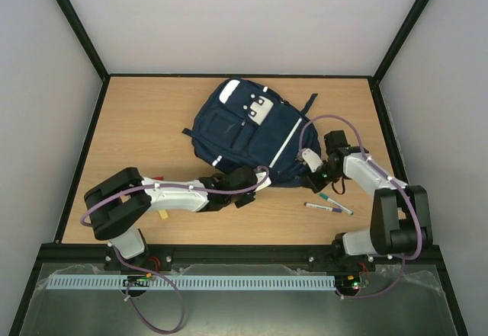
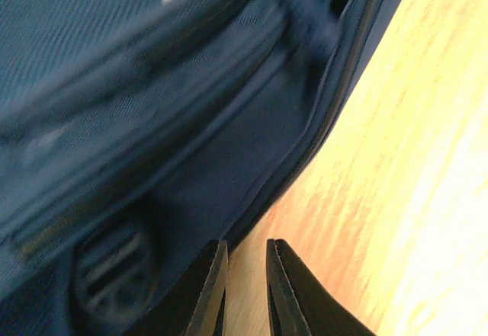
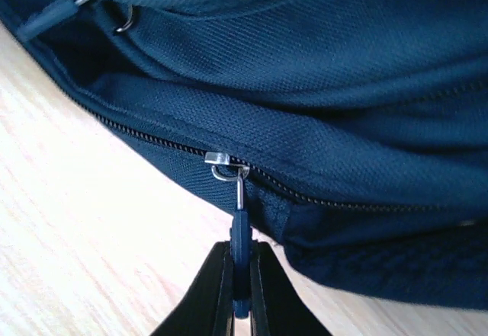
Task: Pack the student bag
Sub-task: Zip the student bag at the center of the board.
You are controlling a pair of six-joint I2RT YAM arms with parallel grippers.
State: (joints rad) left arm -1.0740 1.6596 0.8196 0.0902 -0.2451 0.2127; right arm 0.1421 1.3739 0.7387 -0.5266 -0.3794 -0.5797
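Note:
The navy-blue student bag lies flat in the middle of the wooden table, front pockets and grey-white buckle patch facing up. My left gripper is at the bag's near edge. In the left wrist view its jaws stand a narrow gap apart with only bare table between them, beside the bag's fabric. My right gripper is at the bag's near right edge. In the right wrist view it is shut on the blue zipper pull, which hangs from a metal slider on the bag's zipper.
Two markers, one purple and one green, lie on the table near the right arm. A small red item and a yellow tag lie by the left arm. Black frame rails and grey walls edge the table.

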